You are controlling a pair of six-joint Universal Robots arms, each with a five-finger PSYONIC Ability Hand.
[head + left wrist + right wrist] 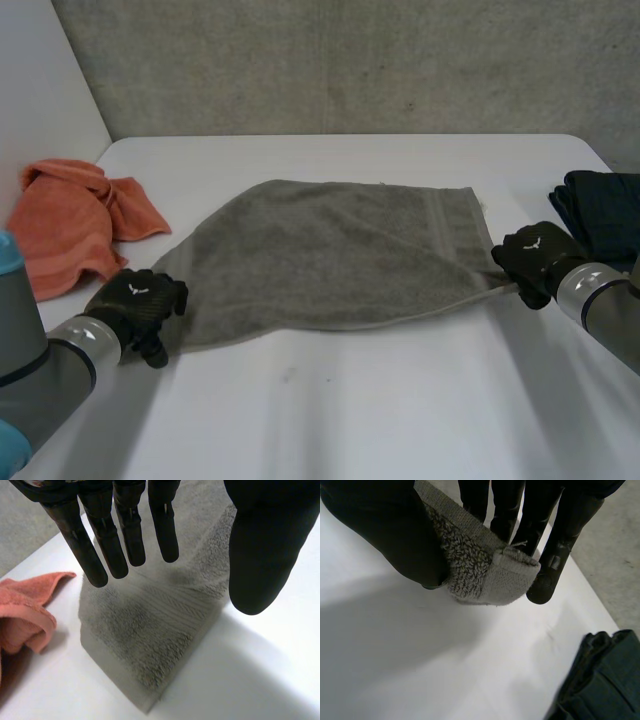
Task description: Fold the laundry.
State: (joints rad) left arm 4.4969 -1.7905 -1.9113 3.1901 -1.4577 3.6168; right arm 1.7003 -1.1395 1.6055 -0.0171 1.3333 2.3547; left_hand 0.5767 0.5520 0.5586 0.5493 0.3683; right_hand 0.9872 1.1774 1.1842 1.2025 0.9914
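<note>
Grey towel (340,250) looks soft, limp, light; right hand (530,258) pinches one corner; left hand (135,298) released, fingers straight, over the other near corner; grip there.

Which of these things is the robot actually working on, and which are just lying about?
In the job: grey towel; right hand pinching its corner; left hand open over another corner.
Lying about, untouched: orange cloth; dark cloth.

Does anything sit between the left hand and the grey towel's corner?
Nothing visible. The left hand is open right over the grey towel corner; the orange cloth lies beside it, clear of the hand. The right hand pinches the opposite corner.
</note>
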